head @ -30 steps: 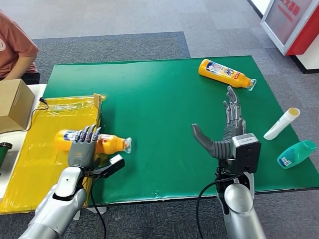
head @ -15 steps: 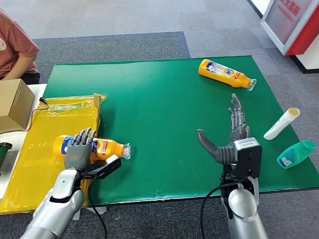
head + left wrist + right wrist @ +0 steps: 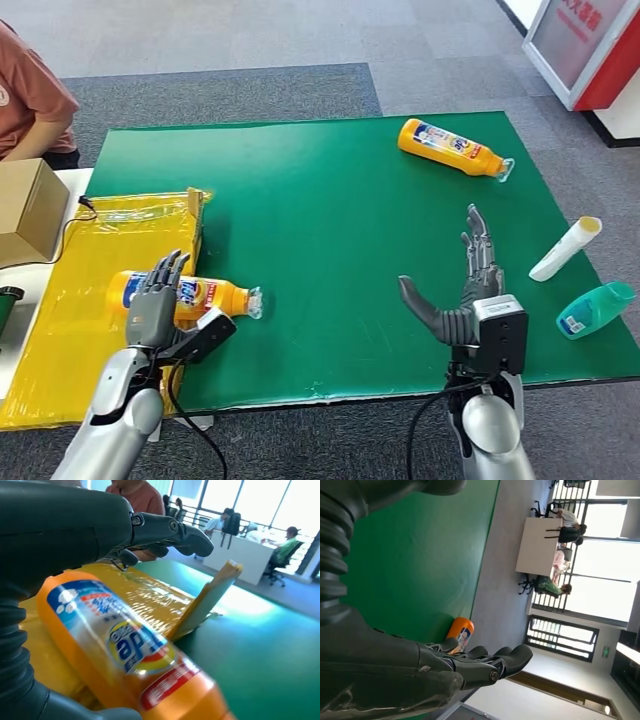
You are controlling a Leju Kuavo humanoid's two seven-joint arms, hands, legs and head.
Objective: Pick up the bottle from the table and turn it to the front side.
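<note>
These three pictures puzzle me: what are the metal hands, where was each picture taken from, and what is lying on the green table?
You are looking at a humanoid robot with two silver arms. The wide picture comes from a camera high on its body, looking down at the green table. The other two come from cameras at its wrists, so they look tilted. The left hand is over an orange bottle lying on yellow plastic sheeting; the left wrist view shows its fingers above the label, apart from it. The right hand is spread and holds nothing. A second orange bottle lies at the far side, and a white tube and a teal bottle lie at the right edge.
</note>
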